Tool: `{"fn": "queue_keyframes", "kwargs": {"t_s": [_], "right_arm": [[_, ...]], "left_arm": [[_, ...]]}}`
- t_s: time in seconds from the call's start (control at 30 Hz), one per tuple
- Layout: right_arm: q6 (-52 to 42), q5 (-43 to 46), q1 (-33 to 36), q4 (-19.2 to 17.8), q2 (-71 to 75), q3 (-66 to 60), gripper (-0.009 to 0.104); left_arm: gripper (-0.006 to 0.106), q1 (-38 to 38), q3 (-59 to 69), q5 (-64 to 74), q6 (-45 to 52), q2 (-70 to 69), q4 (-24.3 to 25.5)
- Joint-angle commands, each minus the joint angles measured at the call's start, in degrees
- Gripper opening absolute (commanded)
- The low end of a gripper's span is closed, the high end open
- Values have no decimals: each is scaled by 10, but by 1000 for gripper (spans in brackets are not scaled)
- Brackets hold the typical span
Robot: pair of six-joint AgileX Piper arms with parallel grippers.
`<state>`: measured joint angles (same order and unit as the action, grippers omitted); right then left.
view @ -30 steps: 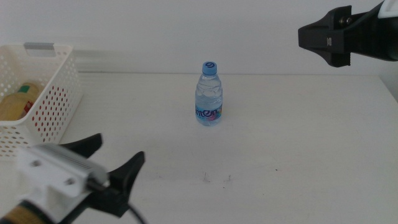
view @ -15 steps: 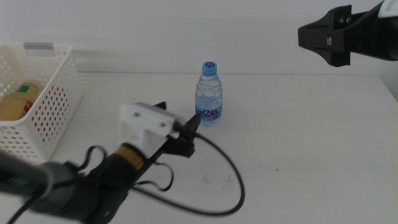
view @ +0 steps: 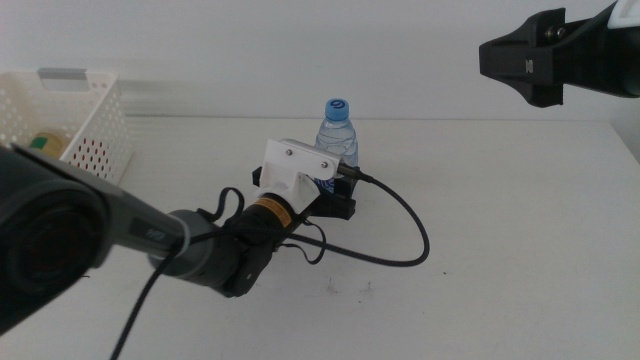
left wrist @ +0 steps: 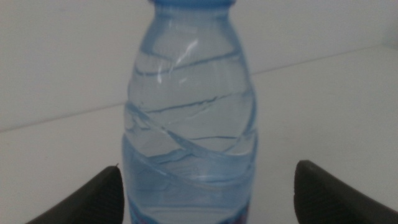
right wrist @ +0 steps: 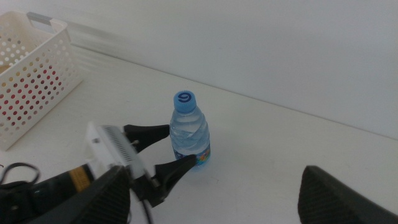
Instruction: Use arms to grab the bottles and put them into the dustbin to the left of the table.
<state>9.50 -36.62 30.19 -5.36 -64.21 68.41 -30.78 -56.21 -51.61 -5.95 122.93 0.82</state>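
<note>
The clear blue-capped water bottle [view: 340, 128] stands upright mid-table. My left arm reaches in from the near left, and its gripper [view: 337, 197] is at the bottle's lower body. In the left wrist view the bottle [left wrist: 189, 118] fills the space between the open jaws of the left gripper [left wrist: 208, 202], with a gap on each side. The right wrist view shows the bottle [right wrist: 190, 130] between those jaws [right wrist: 181, 145]. My right gripper [view: 522, 60] waits open, high at the far right. The white dustbin [view: 88, 120] holds the yellow tea bottle [view: 42, 143]. The red can is not visible.
The left arm's black cable [view: 415, 235] loops over the table to the right of the bottle. The dustbin [right wrist: 31, 74] stands at the table's left edge. The white tabletop [view: 500, 230] stretches to the right of the bottle.
My left arm has swung from the near left corner forward to the water bottle, and its open jaws now straddle it. The right arm and the bottle have not moved.
</note>
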Motion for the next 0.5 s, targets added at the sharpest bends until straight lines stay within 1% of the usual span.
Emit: {"fn": "queue_keyframes", "kwargs": {"t_s": [0.0, 0.47], "right_arm": [[-4, 5, 0, -3, 2, 1, 90], [-4, 5, 0, -3, 2, 1, 90]], "left_arm": [[94, -1, -27, 11, -4, 22, -12], [93, -1, -157, 38, 6, 109, -22]]}}
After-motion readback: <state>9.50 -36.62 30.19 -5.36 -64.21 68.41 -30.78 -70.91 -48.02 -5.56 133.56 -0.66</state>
